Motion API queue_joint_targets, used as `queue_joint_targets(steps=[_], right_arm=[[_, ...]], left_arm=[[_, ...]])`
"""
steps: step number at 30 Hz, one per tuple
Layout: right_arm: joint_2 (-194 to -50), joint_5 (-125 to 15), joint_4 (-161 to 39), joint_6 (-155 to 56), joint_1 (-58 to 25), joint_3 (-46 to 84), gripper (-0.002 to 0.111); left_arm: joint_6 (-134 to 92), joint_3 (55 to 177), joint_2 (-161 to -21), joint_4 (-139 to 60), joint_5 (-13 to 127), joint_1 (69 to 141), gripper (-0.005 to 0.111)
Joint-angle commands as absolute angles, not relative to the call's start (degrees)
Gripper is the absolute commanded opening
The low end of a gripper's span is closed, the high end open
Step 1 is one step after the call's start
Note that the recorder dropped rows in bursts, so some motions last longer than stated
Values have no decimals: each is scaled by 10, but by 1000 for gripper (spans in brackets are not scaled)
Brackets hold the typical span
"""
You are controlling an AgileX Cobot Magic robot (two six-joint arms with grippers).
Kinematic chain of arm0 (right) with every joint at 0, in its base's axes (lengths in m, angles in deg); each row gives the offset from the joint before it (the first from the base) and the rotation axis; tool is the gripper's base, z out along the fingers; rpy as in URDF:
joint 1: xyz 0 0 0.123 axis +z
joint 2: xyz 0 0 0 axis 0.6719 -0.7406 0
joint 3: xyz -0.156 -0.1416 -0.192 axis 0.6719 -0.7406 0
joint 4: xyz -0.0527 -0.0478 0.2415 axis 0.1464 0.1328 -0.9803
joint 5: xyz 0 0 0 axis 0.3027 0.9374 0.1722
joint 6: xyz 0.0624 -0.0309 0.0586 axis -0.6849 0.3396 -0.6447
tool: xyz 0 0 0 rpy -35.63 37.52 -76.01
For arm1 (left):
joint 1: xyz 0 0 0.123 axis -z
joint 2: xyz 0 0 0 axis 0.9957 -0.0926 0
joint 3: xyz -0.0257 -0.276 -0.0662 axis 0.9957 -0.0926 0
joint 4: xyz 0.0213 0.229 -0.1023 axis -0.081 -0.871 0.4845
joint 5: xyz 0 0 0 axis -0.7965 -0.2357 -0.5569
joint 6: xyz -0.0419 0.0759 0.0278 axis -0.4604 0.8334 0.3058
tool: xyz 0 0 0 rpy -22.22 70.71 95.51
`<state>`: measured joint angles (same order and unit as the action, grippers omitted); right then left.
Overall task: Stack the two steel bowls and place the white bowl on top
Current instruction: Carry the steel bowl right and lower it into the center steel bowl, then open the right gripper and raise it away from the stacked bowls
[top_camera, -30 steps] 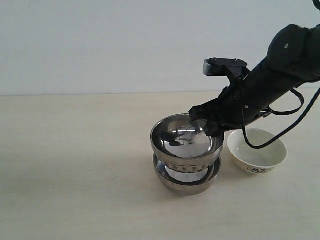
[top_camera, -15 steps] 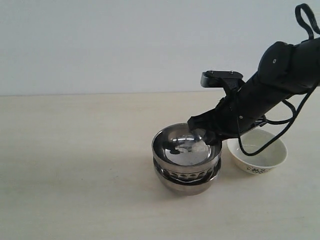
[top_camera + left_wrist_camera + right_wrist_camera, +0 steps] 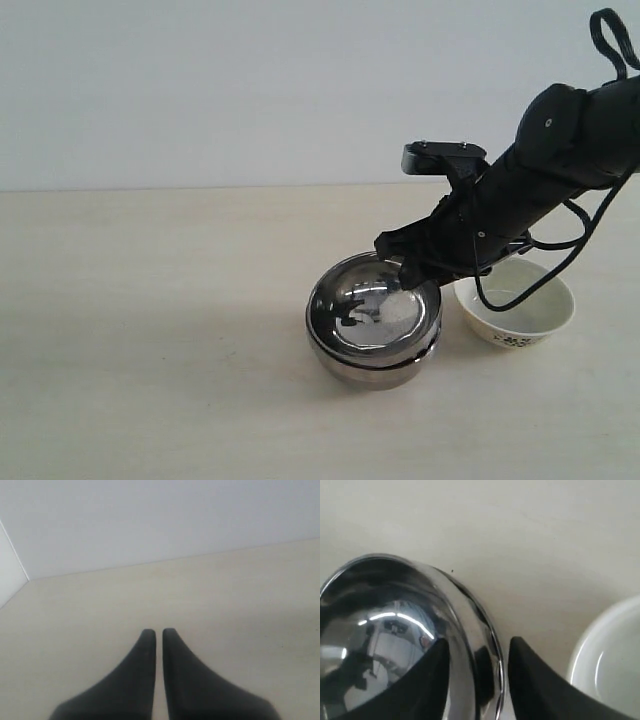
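The two steel bowls sit nested at the middle of the table: the upper steel bowl rests inside the lower steel bowl. My right gripper is open at their far right rim, one finger inside the upper bowl and one outside, neither pressing on the rim. The white bowl stands upright on the table just right of the stack, its edge showing beside the outer finger. My left gripper is shut on nothing above bare table, away from the bowls.
The pale table stretches bare to the left of the stack. The right arm's black cable loops over the white bowl. A light wall stands behind the table.
The upper steel bowl has dropped from held above into the lower one, now fully nested. My right gripper lowered with it and its fingers have parted from the rim.
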<state>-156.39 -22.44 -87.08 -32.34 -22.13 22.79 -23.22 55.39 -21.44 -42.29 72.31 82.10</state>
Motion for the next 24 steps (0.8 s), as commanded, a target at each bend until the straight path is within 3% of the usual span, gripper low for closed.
queue_joint_targets(steps=[1,3,7,10,13,16,18,21,24], right_arm=[[-1560,-217,-871,-322,-223,229,35],[-1560,-212,-869,-322,-223,229,29],[-1560,-208,-869,-322,-223,229,0],[-1560,-212,-869,-322,-223,229,10],[-1560,-209,-869,-322,-223,229,35],[-1560,-208,-869,-322,-223,229,39],[-1560,-208,-869,-322,-223,229,31],[-1560,-200,-869,-324,-223,229,0],[-1560,-196,-869,-330,-223,229,0]], left_arm=[[-238,552,-212,-419,719,820,4],[-238,552,-212,-419,719,820,4],[-238,552,-212,-419,719,820,4],[-238,552,-212,-419,719,820,4],[-238,552,-212,-419,719,820,4],[-238,552,-212,-419,719,820,4],[-238,552,-212,-419,719,820,4],[-238,552,-212,-419,719,820,4],[-238,552,-212,-419,719,820,4]])
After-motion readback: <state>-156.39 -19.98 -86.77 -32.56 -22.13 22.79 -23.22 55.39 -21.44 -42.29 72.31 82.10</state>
